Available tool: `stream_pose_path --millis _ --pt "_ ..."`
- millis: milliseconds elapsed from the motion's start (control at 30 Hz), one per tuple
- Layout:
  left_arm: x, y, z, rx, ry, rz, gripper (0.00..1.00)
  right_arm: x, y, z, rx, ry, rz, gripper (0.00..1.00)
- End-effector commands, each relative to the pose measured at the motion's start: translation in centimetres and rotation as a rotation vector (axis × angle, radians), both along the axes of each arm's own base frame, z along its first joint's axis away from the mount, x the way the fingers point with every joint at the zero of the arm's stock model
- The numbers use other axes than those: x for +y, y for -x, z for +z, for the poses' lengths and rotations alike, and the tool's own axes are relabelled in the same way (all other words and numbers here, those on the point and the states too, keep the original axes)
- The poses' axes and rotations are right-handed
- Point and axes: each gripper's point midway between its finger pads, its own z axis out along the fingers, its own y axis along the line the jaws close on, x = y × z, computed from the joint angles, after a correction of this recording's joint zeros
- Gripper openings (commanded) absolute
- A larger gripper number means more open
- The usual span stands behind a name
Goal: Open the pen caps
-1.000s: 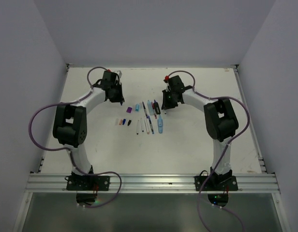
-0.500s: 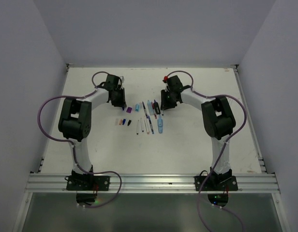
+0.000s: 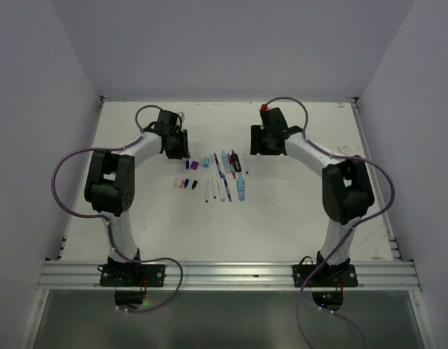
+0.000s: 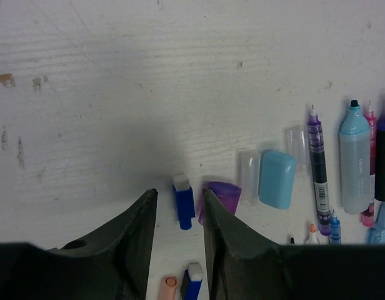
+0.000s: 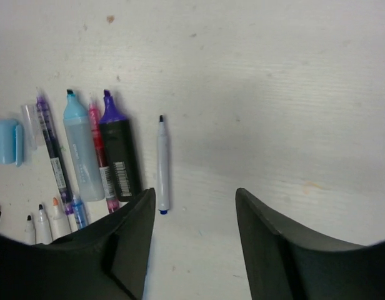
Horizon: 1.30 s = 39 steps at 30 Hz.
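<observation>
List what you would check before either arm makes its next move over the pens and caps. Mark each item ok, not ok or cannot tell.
1. Left gripper open, holding nothing: ok.
2. Right gripper open, holding nothing: ok.
3. Space under the left fingertips free: not ok; blue cap lies between them.
4. Black marker, light-blue marker and white pen show bare tips: ok.
5. Purple cap and light-blue cap lie loose on the table: ok.
6. Nothing left capped: cannot tell; the top view is too small.
</observation>
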Motion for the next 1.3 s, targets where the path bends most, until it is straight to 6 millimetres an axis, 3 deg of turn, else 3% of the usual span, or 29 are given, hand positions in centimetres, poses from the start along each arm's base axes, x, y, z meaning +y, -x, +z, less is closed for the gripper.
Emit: stream_pose_path --millis 0,67,100,133,167,233,267,300,400,567,733,933,1267 --pt "1.0 -0.5 6.6 -0.144 0.003 0.065 0.4 -6.8 -1.3 5.8 -0.172 0.1 -0.242 0.62" --pt "1.5 -0.1 9.4 -0.205 0.007 0.087 0.43 -10.4 -1.2 6.5 -0.186 0.146 -0.339 0.65" --pt "2.0 0.1 10.3 -0.229 -0.006 0.103 0.48 -11.8 -1.0 6.3 -0.179 0.171 -0.374 0.68" --pt "2.1 0.4 11.4 -0.255 -0.002 0.107 0.52 -14.5 -1.1 6.3 -0.178 0.203 -0.45 0.69" --pt "2.7 0.9 13.3 -0.304 -0.009 0.125 0.55 -15.9 -0.7 6.1 -0.16 0.223 -0.486 0.7" --pt "3.6 1.5 15.2 -0.365 -0.03 0.145 0.68 -19.2 -0.6 5.7 -0.137 0.219 -0.568 0.71" --pt "4.1 2.4 16.8 -0.411 -0.03 0.152 0.73 -20.1 -0.5 5.5 -0.128 0.217 -0.592 0.71" --pt "4.6 2.7 17.6 -0.438 -0.042 0.168 0.83 -21.0 -0.5 5.1 -0.116 0.212 -0.616 0.72" --pt "5.8 4.4 20.2 -0.533 -0.063 0.182 0.96 -24.0 -0.7 4.4 -0.089 0.178 -0.69 0.72" --pt "7.3 7.0 21.2 -0.616 -0.103 0.183 1.0 -28.5 -0.9 2.8 -0.047 0.127 -0.785 0.72" --pt "8.1 7.9 20.3 -0.648 -0.128 0.193 1.0 -31.4 -0.7 0.2 0.019 0.064 -0.854 0.7" --pt "8.2 8.1 19.2 -0.642 -0.141 0.185 1.0 -33.4 -1.0 -0.9 0.037 0.045 -0.894 0.65" --pt "8.3 8.1 18.7 -0.64 -0.145 0.184 1.0 -32.9 -0.2 -3.3 0.121 0.029 -0.892 0.58"
